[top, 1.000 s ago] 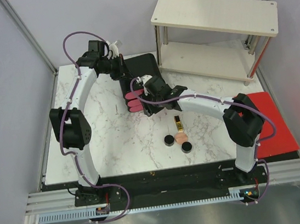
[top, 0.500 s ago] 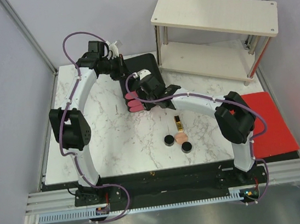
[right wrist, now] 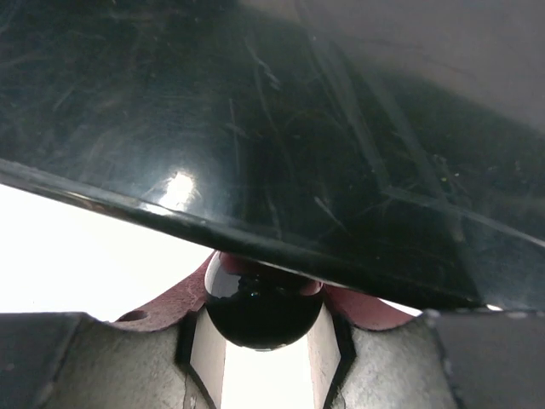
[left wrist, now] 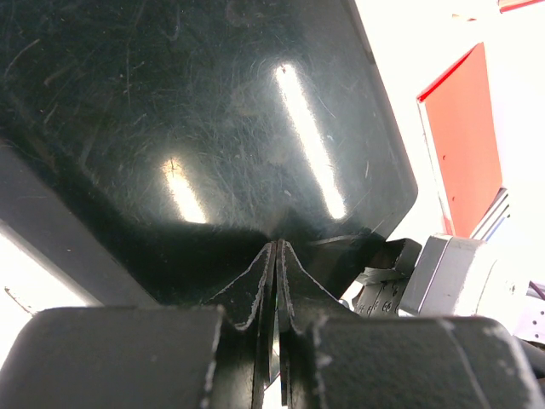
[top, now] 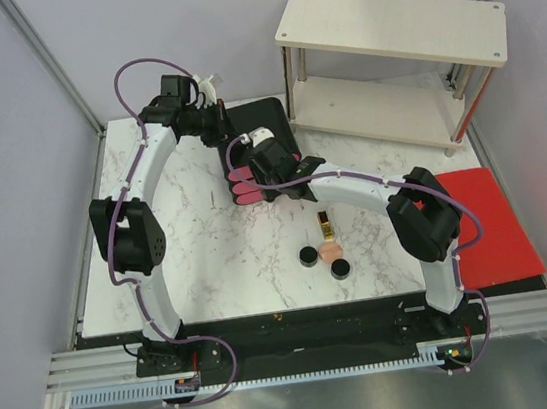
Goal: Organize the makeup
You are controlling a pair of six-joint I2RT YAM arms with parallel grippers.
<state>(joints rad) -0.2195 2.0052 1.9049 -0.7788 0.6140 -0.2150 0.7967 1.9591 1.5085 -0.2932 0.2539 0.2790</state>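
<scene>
Step in hand, likely: opening a drawer. Right gripper (right wrist: 266, 336) seems clamped on the black knob (right wrist: 264, 298) of a pink drawer (top: 240, 176). Left gripper (left wrist: 277, 256), fingers together, braces against the black box (left wrist: 213, 111). The makeup, jars (top: 308, 255), puff (top: 331, 252) and tube (top: 326, 226), lies loose on the table behind the right gripper, close together. Next move calls for a straight pull back.

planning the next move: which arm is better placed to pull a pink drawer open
Right. Its gripper straddles a drawer's black knob, while the left gripper sits shut on the black box's top.
</scene>
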